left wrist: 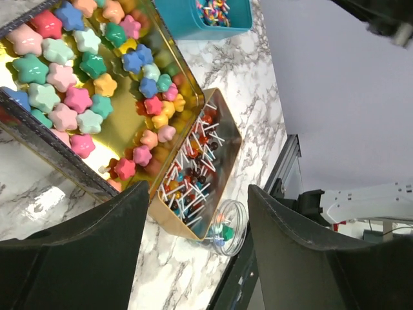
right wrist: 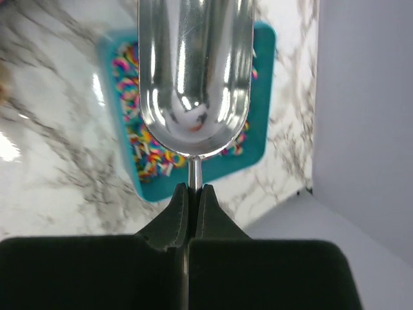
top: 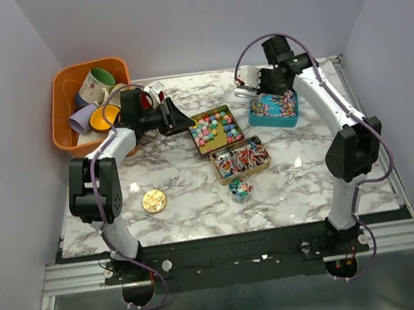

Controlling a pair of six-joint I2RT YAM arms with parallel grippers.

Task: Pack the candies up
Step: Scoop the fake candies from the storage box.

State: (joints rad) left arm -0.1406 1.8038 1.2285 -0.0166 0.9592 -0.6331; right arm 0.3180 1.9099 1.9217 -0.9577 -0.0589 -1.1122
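The right gripper (right wrist: 192, 190) is clamped shut on the thin handle of a metal scoop (right wrist: 193, 77). The scoop's bowl is empty and hangs over the teal tray (right wrist: 264, 103) of tiny mixed-colour candies (right wrist: 145, 152). Seen from above, that tray lies at about two o'clock from the table's middle.

The left gripper (left wrist: 197, 197) has its fingers spread wide with nothing between them. It hovers at about nine o'clock from the gold tin (left wrist: 119, 132) of star-shaped sweets (left wrist: 64, 87). A second tin (left wrist: 174, 226), full of lollipops, sits at five o'clock from the first. A small glass jar (top: 240, 189) with a few sweets in it stands just beyond that second tin, at six o'clock.

The step in hand looks like scooping from the teal tray. The next move calls for dipping the scoop's lip into the candies at a shallow angle and lifting it level. The load then goes toward the jar at seven o'clock, whose narrow mouth asks for a slow tilt.
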